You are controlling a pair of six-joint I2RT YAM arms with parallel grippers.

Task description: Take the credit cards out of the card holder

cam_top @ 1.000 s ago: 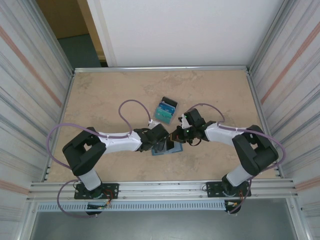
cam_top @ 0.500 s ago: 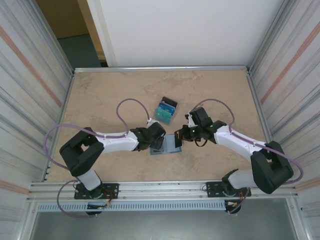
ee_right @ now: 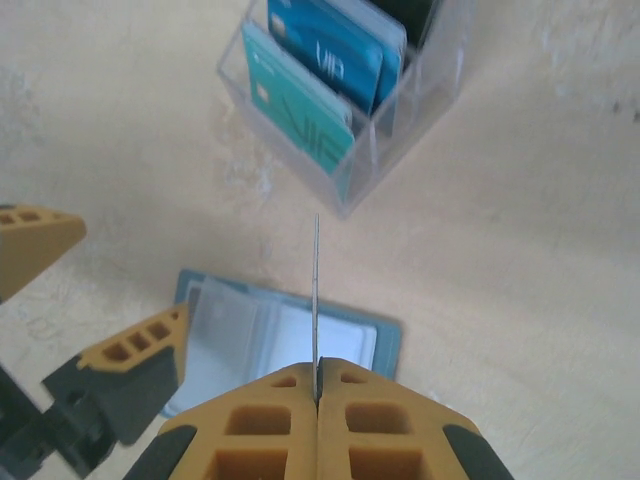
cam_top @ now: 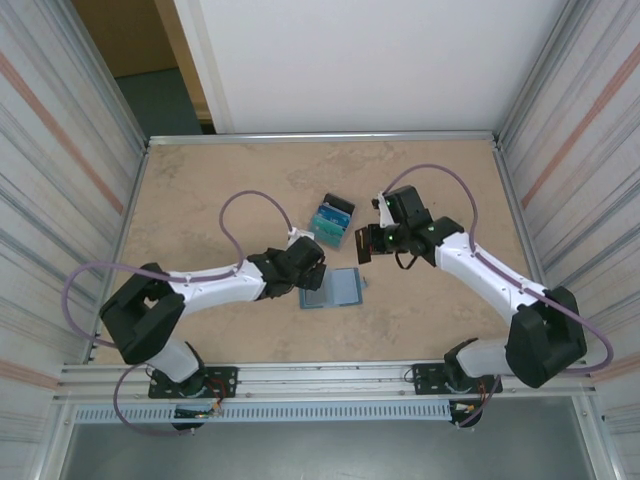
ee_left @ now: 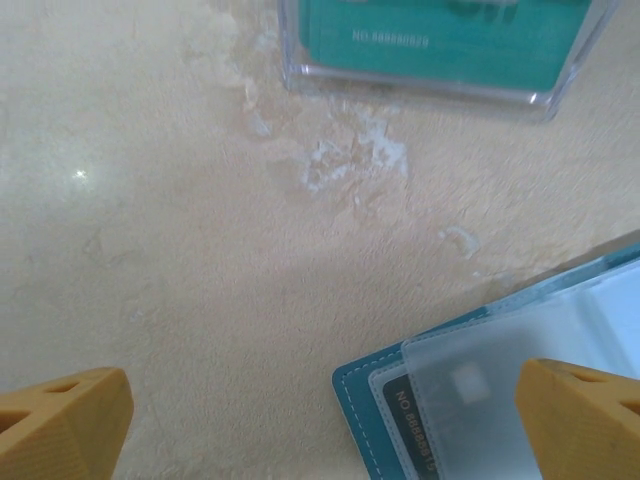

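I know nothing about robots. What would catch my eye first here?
The right gripper pinches a thin card edge-on, near the open card holder lying flat. Beyond stands a clear tray with teal and blue cards standing inside; the left gripper hangs open by the holder's corner.

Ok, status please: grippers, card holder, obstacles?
Left gripper: jaws open over a corner of the teal-blue bifold card holder. Right gripper: jaws shut on one thin card, aloft. Dark card in a pocket. Nothing blocking; clear plastic tray stands apart.

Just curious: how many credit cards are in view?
At least 5: teal card, blue card and black card in the clear tray, fourth card edge-on in the right gripper, dark card in the card holder; others may be hidden.
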